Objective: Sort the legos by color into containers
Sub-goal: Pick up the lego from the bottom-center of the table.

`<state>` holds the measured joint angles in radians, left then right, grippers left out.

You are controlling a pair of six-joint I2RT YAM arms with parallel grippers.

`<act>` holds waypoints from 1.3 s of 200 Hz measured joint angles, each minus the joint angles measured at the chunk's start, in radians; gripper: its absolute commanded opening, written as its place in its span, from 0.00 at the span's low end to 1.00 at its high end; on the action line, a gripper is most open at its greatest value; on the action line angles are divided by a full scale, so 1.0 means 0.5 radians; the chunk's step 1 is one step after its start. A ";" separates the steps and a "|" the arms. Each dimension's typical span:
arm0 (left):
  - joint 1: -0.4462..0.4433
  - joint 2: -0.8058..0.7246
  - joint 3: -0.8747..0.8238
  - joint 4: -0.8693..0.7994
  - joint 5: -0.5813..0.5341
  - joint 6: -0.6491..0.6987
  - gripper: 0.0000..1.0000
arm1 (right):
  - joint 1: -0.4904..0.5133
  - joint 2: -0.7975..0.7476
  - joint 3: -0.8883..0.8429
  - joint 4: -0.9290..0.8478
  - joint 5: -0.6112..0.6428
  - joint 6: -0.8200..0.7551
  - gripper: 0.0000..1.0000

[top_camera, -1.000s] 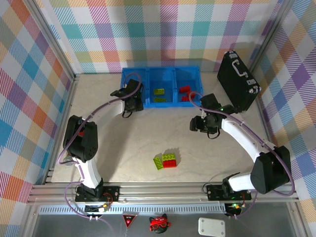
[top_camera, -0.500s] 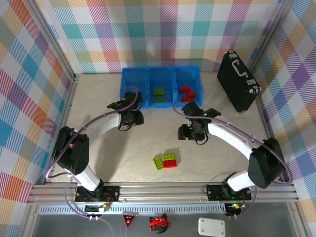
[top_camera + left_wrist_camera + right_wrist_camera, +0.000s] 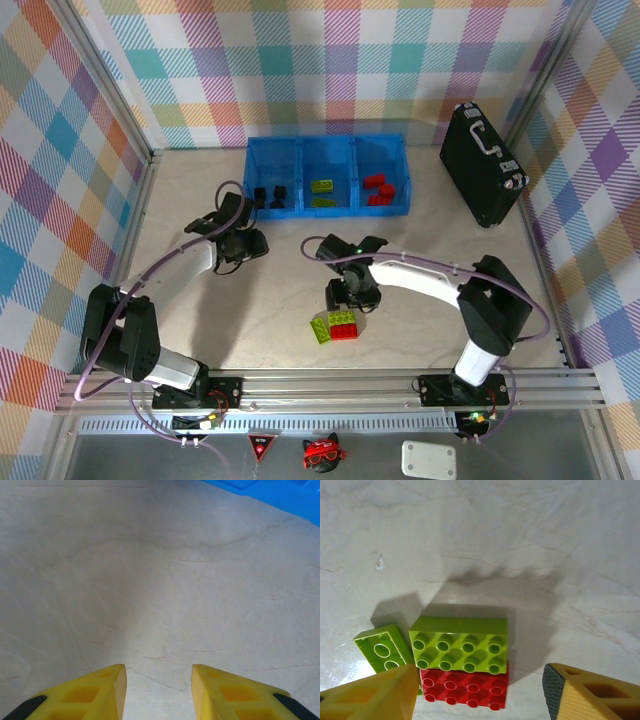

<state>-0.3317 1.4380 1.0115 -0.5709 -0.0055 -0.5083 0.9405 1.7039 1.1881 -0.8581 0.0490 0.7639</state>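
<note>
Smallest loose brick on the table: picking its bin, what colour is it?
Brick is lime green; right wrist view shows it best.

Marbled table (image 3: 190,195) under bins (image 3: 330,212), bricks (image 3: 338,325), black case (image 3: 482,165)

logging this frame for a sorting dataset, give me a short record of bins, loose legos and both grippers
containers: blue three-bin tray, far side of the table
left bin: black legos
middle bin: lime green legos
right bin: red legos
loose on table: large green brick, red brick flush against it, small green brick beside them
right gripper: open, above the loose bricks
left gripper: open, over bare table near the tray
other: black case
</note>
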 measured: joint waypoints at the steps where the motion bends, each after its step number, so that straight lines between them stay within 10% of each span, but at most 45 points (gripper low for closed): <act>1: 0.002 -0.002 -0.002 0.000 0.001 0.001 0.39 | 0.002 0.003 0.002 0.000 0.001 0.001 0.71; 260: 0.092 -0.111 -0.092 0.002 0.085 0.031 0.39 | 0.127 0.312 0.117 -0.018 0.043 0.216 0.64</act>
<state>-0.2859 1.3823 0.9653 -0.5701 0.0368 -0.4931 1.0039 1.8599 1.2465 -0.8669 0.0708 0.8719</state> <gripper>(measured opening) 0.390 0.652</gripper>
